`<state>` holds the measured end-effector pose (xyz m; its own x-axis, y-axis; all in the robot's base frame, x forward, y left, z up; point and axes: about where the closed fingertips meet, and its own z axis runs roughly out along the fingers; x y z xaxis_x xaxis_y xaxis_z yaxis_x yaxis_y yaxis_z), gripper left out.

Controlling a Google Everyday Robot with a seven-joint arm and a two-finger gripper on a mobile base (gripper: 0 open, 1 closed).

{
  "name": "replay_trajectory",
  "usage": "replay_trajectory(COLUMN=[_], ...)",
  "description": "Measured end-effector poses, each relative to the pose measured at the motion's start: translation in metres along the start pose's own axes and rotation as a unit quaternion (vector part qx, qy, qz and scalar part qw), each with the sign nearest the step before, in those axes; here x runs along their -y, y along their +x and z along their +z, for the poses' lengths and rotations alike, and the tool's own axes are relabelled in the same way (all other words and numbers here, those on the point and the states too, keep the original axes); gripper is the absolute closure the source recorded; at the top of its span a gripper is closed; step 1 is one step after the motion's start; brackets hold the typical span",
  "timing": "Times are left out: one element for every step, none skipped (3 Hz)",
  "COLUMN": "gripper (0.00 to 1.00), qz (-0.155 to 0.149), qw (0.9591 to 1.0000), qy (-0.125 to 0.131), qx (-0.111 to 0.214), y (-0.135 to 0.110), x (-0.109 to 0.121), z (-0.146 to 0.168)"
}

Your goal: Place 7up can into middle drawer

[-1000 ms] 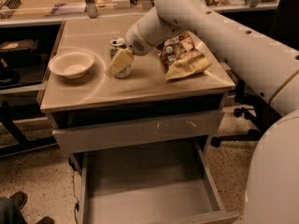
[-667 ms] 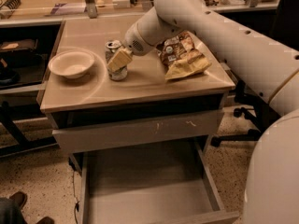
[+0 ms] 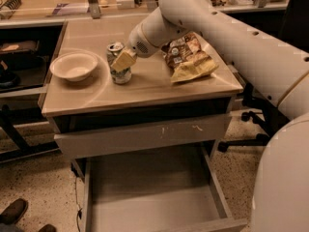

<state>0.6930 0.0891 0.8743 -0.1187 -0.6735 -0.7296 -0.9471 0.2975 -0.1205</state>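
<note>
The 7up can [image 3: 117,71] stands upright on the wooden table top [image 3: 145,88], left of the middle, with its silver top showing. My gripper [image 3: 123,60] is right at the can, its pale tip lying across the can's front upper side, and the arm reaches in from the upper right. The middle drawer [image 3: 149,197] is pulled wide out below the table, and its flat grey floor is bare.
A white bowl [image 3: 74,65] sits left of the can. A crisp bag [image 3: 190,57] lies to its right. A grey drawer front with pale scratch marks [image 3: 145,135] sits just under the table top. A shoe [image 3: 13,210] shows at the bottom left, and a chair base [image 3: 241,140] at the right.
The gripper has shifted slightly to the right and down against the can, so the can's silver top now shows more fully. The can still stands on the table.
</note>
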Motion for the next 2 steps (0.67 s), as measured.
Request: replay_trajectory(gripper=[1.0,1.0], qz=[-0.008,0.002], qw=[0.9998,0.999], qy=[0.006,0.033], qx=[-0.015,-0.03], y=[0.005,0.017], x=[-0.013,-0.038], z=[-0.016,-0.051])
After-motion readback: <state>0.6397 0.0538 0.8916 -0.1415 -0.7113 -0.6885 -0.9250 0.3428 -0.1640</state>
